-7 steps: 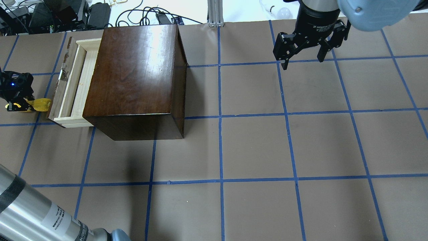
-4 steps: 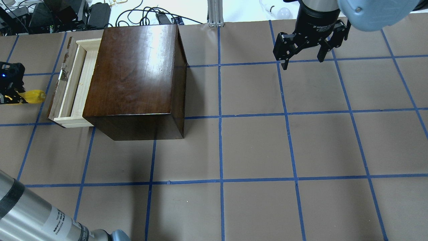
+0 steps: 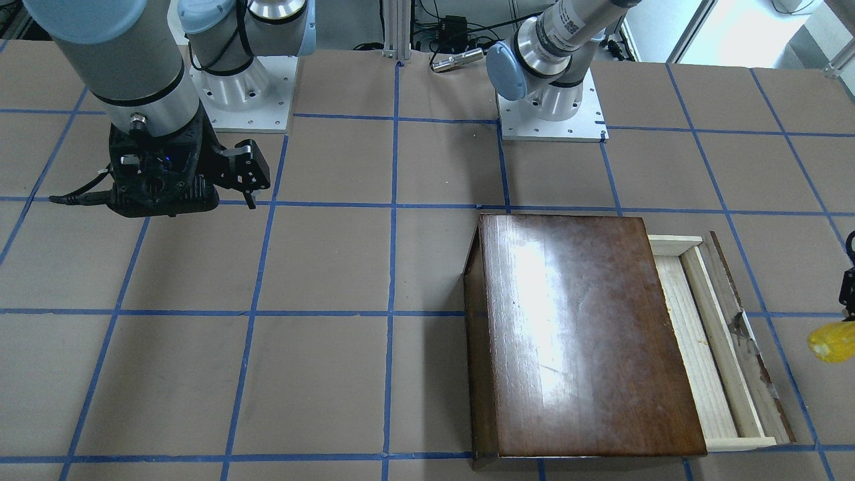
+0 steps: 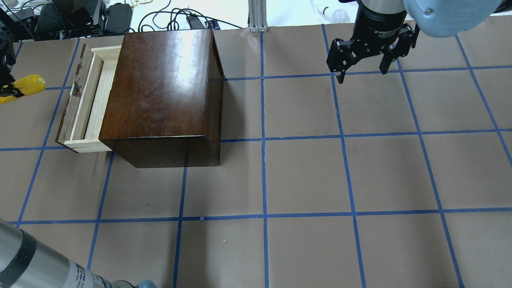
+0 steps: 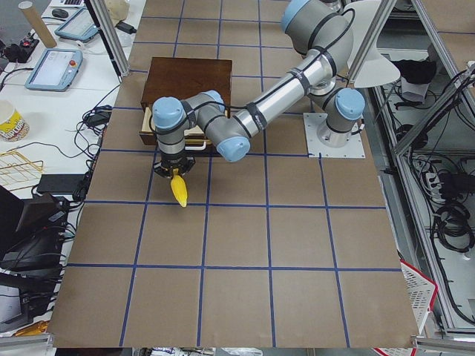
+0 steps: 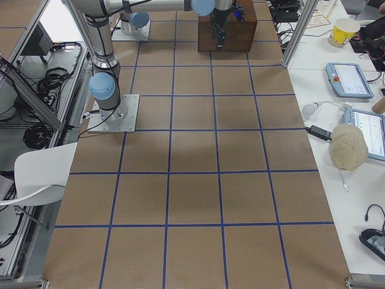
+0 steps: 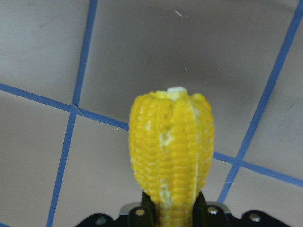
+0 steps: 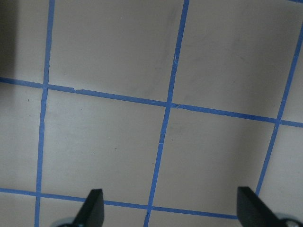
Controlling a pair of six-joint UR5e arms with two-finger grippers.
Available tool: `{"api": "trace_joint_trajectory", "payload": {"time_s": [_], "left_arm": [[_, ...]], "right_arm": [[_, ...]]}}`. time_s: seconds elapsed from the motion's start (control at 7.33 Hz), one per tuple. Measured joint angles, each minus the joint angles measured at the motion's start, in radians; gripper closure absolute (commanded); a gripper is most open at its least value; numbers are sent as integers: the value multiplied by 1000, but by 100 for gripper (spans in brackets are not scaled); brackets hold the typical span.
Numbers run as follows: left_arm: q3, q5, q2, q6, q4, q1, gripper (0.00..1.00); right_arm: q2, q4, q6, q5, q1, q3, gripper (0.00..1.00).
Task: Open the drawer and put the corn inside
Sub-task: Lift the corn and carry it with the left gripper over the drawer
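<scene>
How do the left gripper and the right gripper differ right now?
The left gripper is shut on the corn; the right gripper is open and empty. The left gripper is just beyond the open drawer's front; the right gripper hangs over bare table, far from the box. Both are black and two-fingered.

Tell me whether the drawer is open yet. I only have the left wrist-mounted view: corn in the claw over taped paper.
Observer: Yes. The drawer stands partway out of the box, with its pale tray showing.
Operator: Is the corn above the tray?
Observer: No. The corn hangs beyond the drawer's front, over the table.
Operator: Is the other arm in the way?
Observer: No. The right claw is open and holding nothing, well off on the box's other side.
</scene>
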Motion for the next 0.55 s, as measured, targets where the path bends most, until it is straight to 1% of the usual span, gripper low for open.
{"api": "trace_joint_trajectory", "payload": {"time_s": [0.27,0.55], "left_arm": [[18,6,55,-312,-111,-64,100],[16,8,97,-656,-164,-142,100]], "right_arm": [[0,0,0,0,0,0,0],[0,0,0,0,0,0,0]]}}
